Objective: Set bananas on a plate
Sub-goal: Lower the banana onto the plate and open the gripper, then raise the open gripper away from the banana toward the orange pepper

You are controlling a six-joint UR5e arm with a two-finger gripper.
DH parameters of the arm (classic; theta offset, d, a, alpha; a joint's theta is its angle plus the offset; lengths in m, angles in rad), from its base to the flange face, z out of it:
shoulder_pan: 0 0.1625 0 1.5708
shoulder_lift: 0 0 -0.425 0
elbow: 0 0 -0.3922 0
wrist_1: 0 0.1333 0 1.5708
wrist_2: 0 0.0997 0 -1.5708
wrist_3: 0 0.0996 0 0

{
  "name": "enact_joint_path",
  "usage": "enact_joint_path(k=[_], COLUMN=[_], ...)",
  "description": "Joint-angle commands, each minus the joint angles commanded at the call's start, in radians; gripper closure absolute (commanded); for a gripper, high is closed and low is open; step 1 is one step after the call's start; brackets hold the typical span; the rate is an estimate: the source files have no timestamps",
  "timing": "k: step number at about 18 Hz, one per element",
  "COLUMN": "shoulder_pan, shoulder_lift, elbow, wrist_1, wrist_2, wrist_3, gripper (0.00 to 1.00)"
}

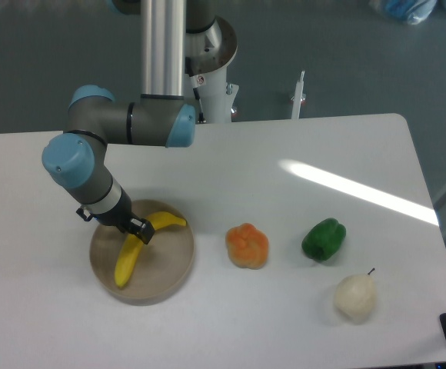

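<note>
We see a yellow banana (134, 250) on a tan plate (169, 269), an orange pepper (247, 246), a green pepper (324, 239), a whitish pear (356, 297), and a white desk (284, 184).

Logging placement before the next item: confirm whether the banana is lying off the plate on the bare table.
No: the banana lies on the plate, inside its rim, with the gripper at its bend.

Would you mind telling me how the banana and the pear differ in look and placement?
The banana is long, curved and yellow; the pear is rounded, whitish, with a thin dark stem. The banana lies on the plate under the pincer; the pear rests on the bare table, far right.
</note>
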Motion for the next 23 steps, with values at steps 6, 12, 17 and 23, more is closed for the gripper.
enact_joint_path(k=[6, 12, 17, 23], shoulder_pan=[0.073, 0.201, 0.322, 0.42], shoulder_lift=[0.077, 0.143, 0.192, 0.215], elbow=[-0.001, 0.009, 0.002, 0.066], wrist_1=[-0.005, -0.002, -0.021, -0.174], wrist_2=[0.0, -0.015, -0.017, -0.084], wrist_3=[0.005, 0.018, 0.282, 0.473], gripper=[0.0, 0.0, 0.0, 0.0])
